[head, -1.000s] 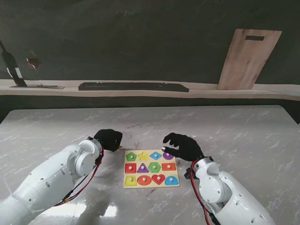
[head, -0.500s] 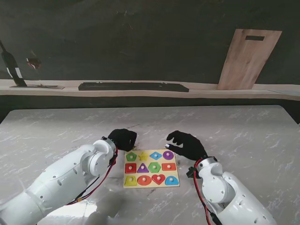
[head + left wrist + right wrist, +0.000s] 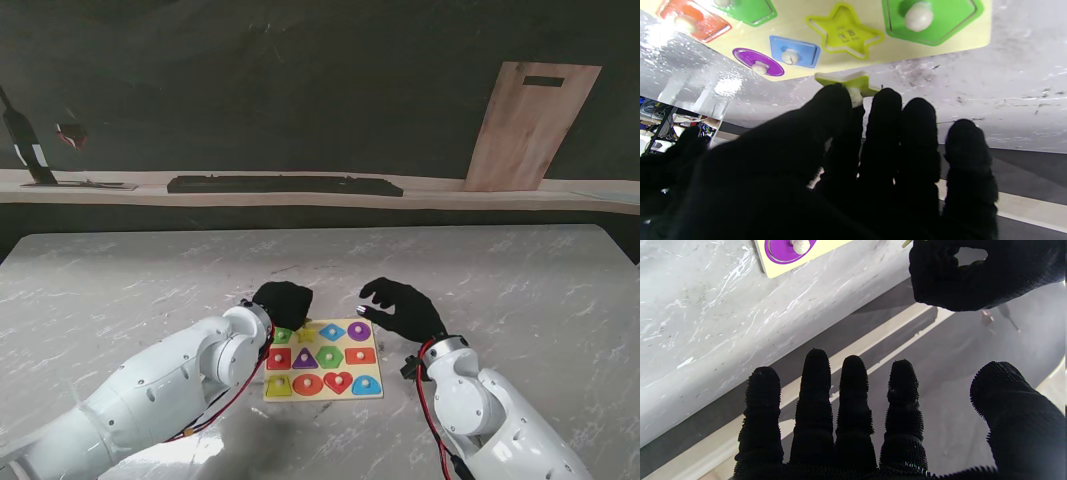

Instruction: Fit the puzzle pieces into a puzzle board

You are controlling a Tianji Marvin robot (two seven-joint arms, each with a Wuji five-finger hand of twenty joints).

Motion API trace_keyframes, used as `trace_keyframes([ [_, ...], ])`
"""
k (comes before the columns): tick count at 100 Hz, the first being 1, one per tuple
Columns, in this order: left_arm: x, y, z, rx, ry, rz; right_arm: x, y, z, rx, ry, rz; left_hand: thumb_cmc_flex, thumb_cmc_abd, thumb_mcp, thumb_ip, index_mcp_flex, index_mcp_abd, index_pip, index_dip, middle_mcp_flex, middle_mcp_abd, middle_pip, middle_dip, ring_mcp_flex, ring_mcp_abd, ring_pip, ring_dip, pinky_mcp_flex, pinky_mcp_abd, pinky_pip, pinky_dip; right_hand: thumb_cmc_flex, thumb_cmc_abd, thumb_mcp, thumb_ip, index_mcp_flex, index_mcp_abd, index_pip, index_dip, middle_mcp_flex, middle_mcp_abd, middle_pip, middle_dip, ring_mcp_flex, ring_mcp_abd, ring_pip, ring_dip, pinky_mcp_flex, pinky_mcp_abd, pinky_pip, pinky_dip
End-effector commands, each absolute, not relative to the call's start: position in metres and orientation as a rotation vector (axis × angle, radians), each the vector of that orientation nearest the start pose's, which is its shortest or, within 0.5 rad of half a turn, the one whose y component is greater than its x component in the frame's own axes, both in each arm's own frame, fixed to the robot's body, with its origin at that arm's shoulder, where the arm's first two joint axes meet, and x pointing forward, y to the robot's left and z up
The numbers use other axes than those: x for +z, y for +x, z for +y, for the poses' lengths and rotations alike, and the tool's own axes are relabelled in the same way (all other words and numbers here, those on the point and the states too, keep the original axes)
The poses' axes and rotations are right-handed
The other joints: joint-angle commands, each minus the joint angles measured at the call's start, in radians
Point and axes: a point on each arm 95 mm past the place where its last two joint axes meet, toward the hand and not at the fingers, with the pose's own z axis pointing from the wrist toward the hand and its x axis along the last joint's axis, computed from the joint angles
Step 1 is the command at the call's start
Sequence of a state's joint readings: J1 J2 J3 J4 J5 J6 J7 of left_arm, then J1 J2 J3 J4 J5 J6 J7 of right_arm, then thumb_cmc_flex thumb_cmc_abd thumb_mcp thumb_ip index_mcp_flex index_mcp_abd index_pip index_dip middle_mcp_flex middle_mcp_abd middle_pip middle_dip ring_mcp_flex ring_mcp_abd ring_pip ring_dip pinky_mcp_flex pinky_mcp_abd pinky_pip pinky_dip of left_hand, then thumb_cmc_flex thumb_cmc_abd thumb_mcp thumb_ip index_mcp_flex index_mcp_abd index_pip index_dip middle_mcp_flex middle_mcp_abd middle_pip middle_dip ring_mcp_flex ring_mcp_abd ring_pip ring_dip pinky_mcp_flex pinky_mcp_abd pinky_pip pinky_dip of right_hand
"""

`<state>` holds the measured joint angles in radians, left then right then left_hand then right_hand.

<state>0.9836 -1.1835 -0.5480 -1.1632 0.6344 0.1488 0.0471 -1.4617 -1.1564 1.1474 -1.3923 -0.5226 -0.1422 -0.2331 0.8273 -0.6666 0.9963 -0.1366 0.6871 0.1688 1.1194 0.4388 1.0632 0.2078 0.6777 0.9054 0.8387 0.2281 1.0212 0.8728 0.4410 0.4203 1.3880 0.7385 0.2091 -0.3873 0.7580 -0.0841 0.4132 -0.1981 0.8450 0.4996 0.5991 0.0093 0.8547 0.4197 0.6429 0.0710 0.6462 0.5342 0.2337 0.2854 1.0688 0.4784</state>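
- Eleven of the twelve recesses in the puzzle board (image 3: 322,357), which lies low and centre in the stand view, appear filled; rows of coloured knobbed shapes cover it from edge to edge.
- One recess is open: the star recess (image 3: 844,34), second from the left in the board's upper row, shows bare yellow-green with small print inside, between the green pentagon (image 3: 929,18) and the blue diamond piece (image 3: 793,51).
- The star piece (image 3: 848,81) hangs just outside the board's far edge, close to its recess but not over it; the left hand (image 3: 283,302) pinches its pale knob between thumb and forefinger, other fingers (image 3: 918,133) pressed alongside.
- The right hand (image 3: 400,308) hovers beside the board's upper-right corner near the purple circle (image 3: 788,247); its fingers are spread and it carries nothing.
- Judged progress: nearly complete; remaining work is to bring the star over its recess, turn its points to match, and seat it flush; whether any further pieces lie off the board cannot be told.
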Motion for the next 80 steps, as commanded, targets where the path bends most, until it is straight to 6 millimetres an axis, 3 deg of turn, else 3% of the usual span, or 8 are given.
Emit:
trace_keyframes([
  [1,-0.35,0.482,-0.127,-1.453,-1.213,1.762,-0.345,0.423,0.008,-2.544,-2.081,-1.472,0.005,-0.018,0.079,0.069,0.011,-0.005,0.053,0.036,0.016,0.047,0.031,0.021,0.036,0.002,0.041,0.009,0.012,0.046,0.043,0.023,0.012,0.024,-0.008,0.041,0.008,-0.01,0.011,0.007,0.023,-0.005,0.011,0.007,0.018,-0.001,0.013,0.009,-0.011,0.005,0.016,0.009],
  [25,-0.357,0.479,-0.134,-1.411,-1.132,1.777,-0.344,0.424,0.009,-2.535,-2.088,-1.465,-0.005,-0.02,0.091,0.069,0.01,-0.002,0.062,0.031,0.017,0.048,0.047,0.014,0.046,-0.004,0.053,0.005,0.032,0.047,0.048,0.024,0.013,0.023,-0.007,0.041,0.009,-0.009,0.012,0.008,0.023,-0.005,0.011,0.007,0.018,-0.001,0.014,0.009,-0.011,0.005,0.016,0.009],
  [80,-0.367,0.478,-0.143,-1.38,-1.141,1.8,-0.345,0.425,0.009,-2.528,-2.096,-1.467,-0.004,-0.018,0.091,0.066,0.008,0.002,0.065,0.027,0.011,0.055,0.064,0.007,0.045,0.003,0.075,0.009,0.037,0.05,0.065,0.031,0.013,0.024,-0.008,0.041,0.009,-0.01,0.011,0.007,0.023,-0.006,0.012,0.007,0.018,-0.002,0.014,0.009,-0.011,0.005,0.017,0.009],
])
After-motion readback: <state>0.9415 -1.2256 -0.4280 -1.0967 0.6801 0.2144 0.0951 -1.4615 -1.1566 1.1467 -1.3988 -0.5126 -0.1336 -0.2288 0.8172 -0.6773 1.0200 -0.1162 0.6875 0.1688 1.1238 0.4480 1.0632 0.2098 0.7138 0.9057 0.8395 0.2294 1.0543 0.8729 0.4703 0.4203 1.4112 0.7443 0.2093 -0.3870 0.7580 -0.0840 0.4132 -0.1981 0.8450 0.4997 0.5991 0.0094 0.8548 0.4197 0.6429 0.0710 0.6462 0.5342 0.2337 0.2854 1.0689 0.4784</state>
